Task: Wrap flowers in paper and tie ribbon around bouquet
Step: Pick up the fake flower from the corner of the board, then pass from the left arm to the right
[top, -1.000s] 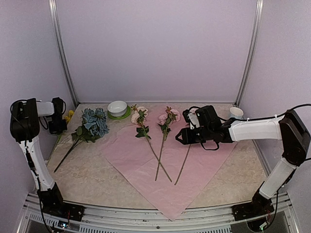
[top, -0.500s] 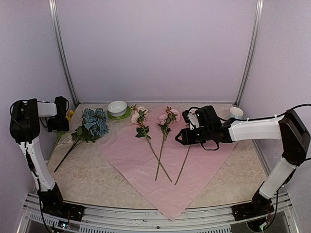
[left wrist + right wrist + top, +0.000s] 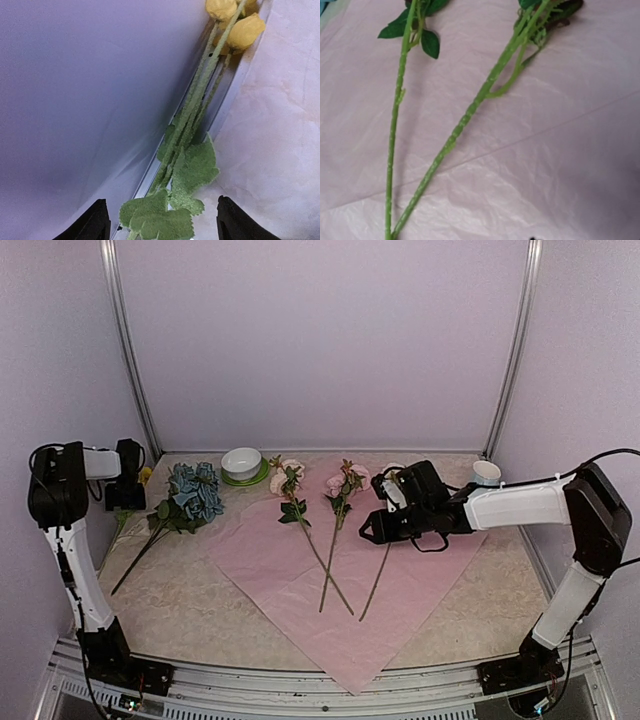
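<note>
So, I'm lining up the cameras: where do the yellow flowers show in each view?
Top: yellow flowers at the far left edge, left of the blue flowers.
Left wrist: heads at top right, stems running down the middle.
Right wrist: not in it.
Shared landmark: the beige tabletop, to their right in both.

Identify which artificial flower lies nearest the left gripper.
The yellow-budded flower with fuzzy green stems, lying along the purple wall right at the open left gripper. The blue hydrangea lies farther right; the pink flowers lie on the pink paper.
</note>
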You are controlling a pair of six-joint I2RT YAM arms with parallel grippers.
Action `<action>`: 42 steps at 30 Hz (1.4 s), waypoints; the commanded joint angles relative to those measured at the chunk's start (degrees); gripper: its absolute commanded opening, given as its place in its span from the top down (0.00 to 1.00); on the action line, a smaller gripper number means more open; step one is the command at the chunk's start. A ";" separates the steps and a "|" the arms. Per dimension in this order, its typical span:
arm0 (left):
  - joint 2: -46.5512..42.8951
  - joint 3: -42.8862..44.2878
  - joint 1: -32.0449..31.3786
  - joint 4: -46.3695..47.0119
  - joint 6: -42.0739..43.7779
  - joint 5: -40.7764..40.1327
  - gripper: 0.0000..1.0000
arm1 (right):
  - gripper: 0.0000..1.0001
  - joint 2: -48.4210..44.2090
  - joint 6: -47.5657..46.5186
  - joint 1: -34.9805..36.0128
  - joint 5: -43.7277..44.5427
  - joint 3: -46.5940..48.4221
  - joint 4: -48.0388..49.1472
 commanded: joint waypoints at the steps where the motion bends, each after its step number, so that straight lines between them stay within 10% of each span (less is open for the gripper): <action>1: 2.69 1.67 1.83 -3.52 -2.43 -1.08 0.31 | 0.59 0.85 -1.98 0.24 -0.12 2.23 -0.85; 14: 2.07 1.13 -0.77 5.48 4.17 -3.41 1.00 | 0.59 1.28 -2.25 0.24 0.05 2.89 -1.69; 30: -22.24 -0.70 -16.33 0.69 3.02 -22.76 1.00 | 0.59 -0.72 -3.80 0.24 1.12 4.23 -3.93; 36: -37.90 0.14 -31.26 -1.89 -7.87 -9.78 1.00 | 0.54 -5.90 -7.09 0.24 -3.68 3.40 0.46; 42: -47.91 -5.86 -51.63 19.85 -15.09 0.31 1.00 | 0.41 -11.36 -6.66 0.60 -26.98 2.50 17.68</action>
